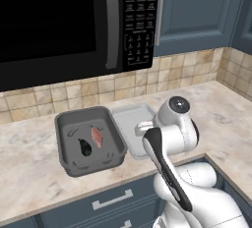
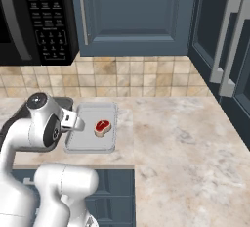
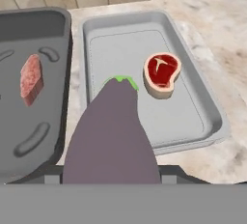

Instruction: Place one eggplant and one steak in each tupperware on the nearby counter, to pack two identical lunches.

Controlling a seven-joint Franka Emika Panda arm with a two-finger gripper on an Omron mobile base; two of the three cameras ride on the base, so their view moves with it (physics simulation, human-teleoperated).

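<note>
My gripper (image 3: 111, 174) is shut on a purple eggplant (image 3: 111, 131) with a green cap, which hides most of the fingers. It hovers over the near left part of the pale grey tupperware (image 3: 202, 117), where a red steak (image 3: 161, 73) lies farther right; tray (image 2: 78, 145) and steak (image 2: 102, 127) also show from the right base. Just left of it on the counter (image 2: 185, 138) stands the dark grey tupperware (image 1: 66, 143), holding a pink steak (image 1: 97, 136) and a dark eggplant (image 1: 85, 147).
A black microwave (image 1: 59, 20) hangs above the tubs, with blue-grey wall cabinets (image 2: 136, 15) beside it. Tiled backsplash runs behind. Tall cabinet doors with silver handles (image 2: 227, 45) stand at the right. Drawers with a bar handle (image 1: 112, 200) sit below the counter edge.
</note>
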